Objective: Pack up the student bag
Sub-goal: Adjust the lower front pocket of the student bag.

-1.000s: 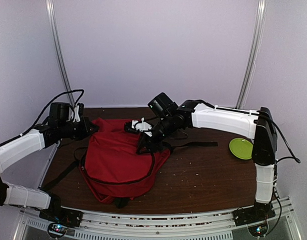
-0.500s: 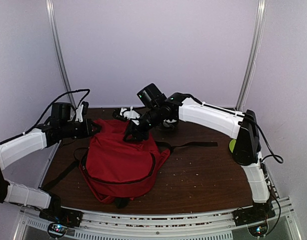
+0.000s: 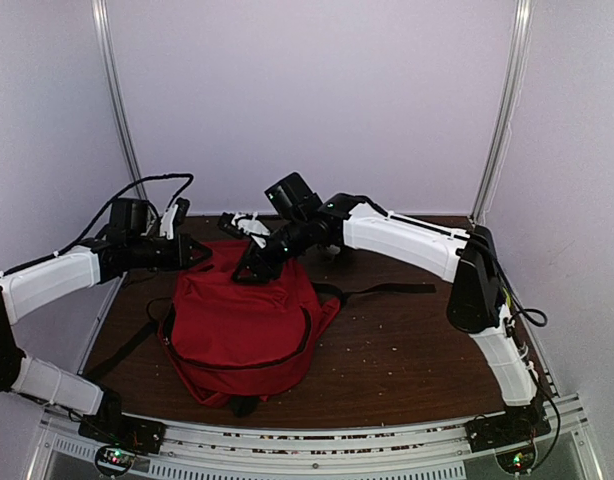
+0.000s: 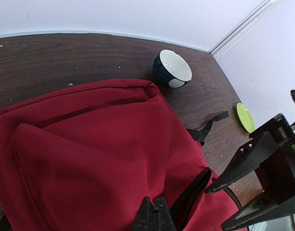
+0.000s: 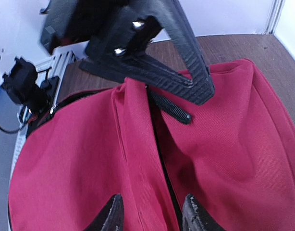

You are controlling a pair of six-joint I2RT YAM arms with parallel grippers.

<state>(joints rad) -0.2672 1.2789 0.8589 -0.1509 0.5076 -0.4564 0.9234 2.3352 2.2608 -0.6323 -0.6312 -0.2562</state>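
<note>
The student bag point(image 3: 242, 325), a red backpack, lies in the middle of the table with its zip partly open and dark lining showing point(image 4: 188, 197). My left gripper point(image 3: 205, 253) is at the bag's far left top edge and is shut on a fold of its red fabric point(image 4: 154, 214). In the right wrist view it point(image 5: 133, 82) pinches that fold up. My right gripper point(image 3: 243, 272) is open just above the bag's top, right next to the left gripper. Its fingertips point(image 5: 111, 214) straddle the zip line point(image 5: 164, 163) and hold nothing.
A dark bowl with a white inside point(image 4: 172, 69) stands on the table behind the bag. A green plate point(image 4: 245, 117) lies at the far right. A black strap point(image 3: 387, 290) trails right from the bag. The table has walls on three sides.
My right arm has swung left and back across the bag's top, ending next to the left gripper. My left gripper has shifted a little, still holding the fabric.
</note>
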